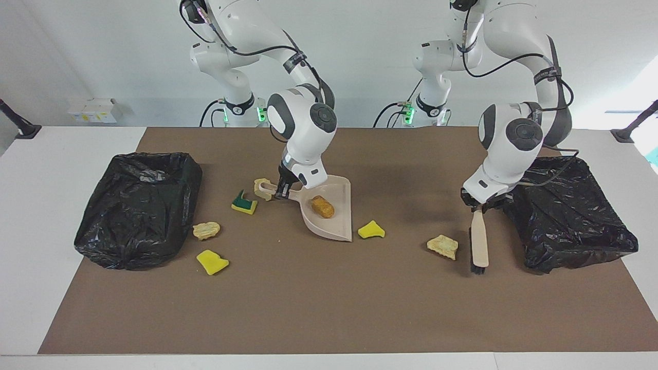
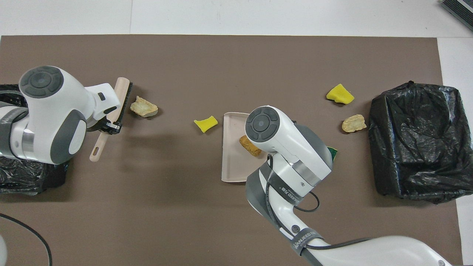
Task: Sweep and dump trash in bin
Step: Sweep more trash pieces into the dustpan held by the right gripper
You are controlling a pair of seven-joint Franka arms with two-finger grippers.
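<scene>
Toward the right arm's end of the table sat a bin (image 1: 139, 208) lined with black plastic on the brown mat (image 1: 329, 308). Near it lay a beige lump (image 1: 206, 229) and, farther from the robots, a yellow chunk (image 1: 212, 262). Next toward the middle came the green-backed sponge (image 1: 243, 203), and just beside it another beige lump (image 1: 262, 186) touching the end of the dustpan's handle. The right gripper (image 1: 280, 194) was pressed together on that handle, holding the dustpan (image 1: 334, 226) with its mouth turned toward the left arm's end; whether the pan rested flat on the mat could not be told. The orange-brown lump (image 1: 322, 206) lay in the pan. Just beside the pan's open lip sat a second yellow chunk (image 1: 371, 229), apart from it. Well along toward the left arm's end lay a third beige lump (image 1: 443, 246), with the brush (image 1: 479, 241) just beside it but not touching. The left gripper (image 1: 480, 206) was clamped on the brush handle, the bristled head pointing away from the robots and down at the mat; whether the bristles touched could not be told. Past the brush stood the second black-lined bin (image 1: 565, 216), the left arm's wrist over its nearer edge.
</scene>
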